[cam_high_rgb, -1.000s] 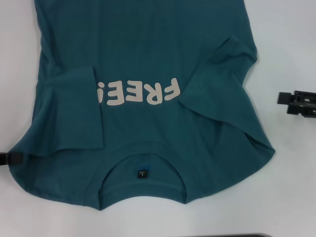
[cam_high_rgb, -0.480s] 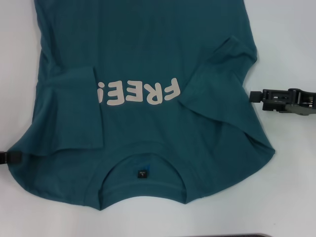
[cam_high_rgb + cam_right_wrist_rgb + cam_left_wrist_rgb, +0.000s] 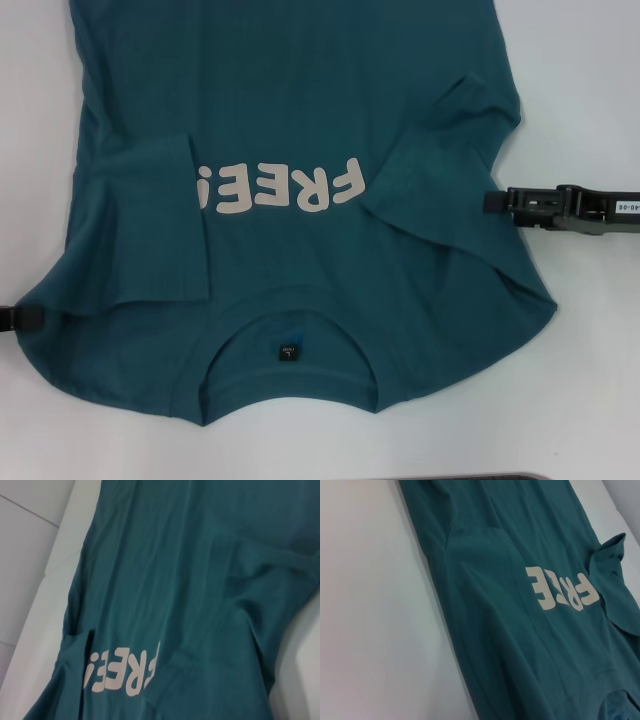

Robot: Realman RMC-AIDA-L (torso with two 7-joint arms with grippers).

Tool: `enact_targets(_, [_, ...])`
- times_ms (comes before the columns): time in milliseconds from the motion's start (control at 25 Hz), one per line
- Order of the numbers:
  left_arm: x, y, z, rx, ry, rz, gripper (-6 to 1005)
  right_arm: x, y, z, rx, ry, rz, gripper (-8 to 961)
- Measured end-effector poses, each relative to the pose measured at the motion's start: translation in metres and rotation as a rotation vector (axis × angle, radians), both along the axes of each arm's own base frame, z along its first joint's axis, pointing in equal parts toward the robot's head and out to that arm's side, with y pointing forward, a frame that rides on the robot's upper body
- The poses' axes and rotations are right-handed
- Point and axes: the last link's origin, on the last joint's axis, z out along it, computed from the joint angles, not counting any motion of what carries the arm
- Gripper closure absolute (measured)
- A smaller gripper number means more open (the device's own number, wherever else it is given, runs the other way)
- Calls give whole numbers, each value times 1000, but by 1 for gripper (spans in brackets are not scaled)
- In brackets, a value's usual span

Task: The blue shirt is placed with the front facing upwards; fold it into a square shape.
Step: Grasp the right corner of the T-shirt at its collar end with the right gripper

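Observation:
The blue shirt point(image 3: 300, 110) lies front up on the white table point(image 3: 590, 380), its neck nearest me and the small dark label point(image 3: 287, 353) showing inside the collar. Both sleeves are folded in over the chest, and they cover the ends of the pale "FREE" lettering point(image 3: 285, 188). My right gripper point(image 3: 492, 201) reaches in from the right, its tip at the shirt's side edge by the folded right sleeve point(image 3: 450, 150). My left gripper point(image 3: 28, 319) sits at the shirt's left shoulder corner, mostly out of frame. The shirt point(image 3: 510, 640) point(image 3: 190, 570) fills both wrist views.
A dark strip point(image 3: 500, 476) runs along the near table edge in the head view. The right wrist view shows the table's far edge with pale floor tiles point(image 3: 25, 540) beyond it.
My right gripper has moved left from the table's right side to the shirt's side edge. The shirt and my left gripper have not moved.

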Motion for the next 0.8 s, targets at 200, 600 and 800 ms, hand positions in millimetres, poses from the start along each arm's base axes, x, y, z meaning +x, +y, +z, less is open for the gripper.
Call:
enact_targets(200, [0, 0, 0, 0, -1, 0, 1000, 1, -1, -4, -8, -4, 2, 38])
enact_targets(600, [0, 0, -1, 0, -1, 0, 1000, -4, -12, -6, -66, 32, 37, 38])
enact_targets(800, [0, 0, -2, 0, -2, 2, 1000, 1, -22, -2, -83, 48, 25, 39])
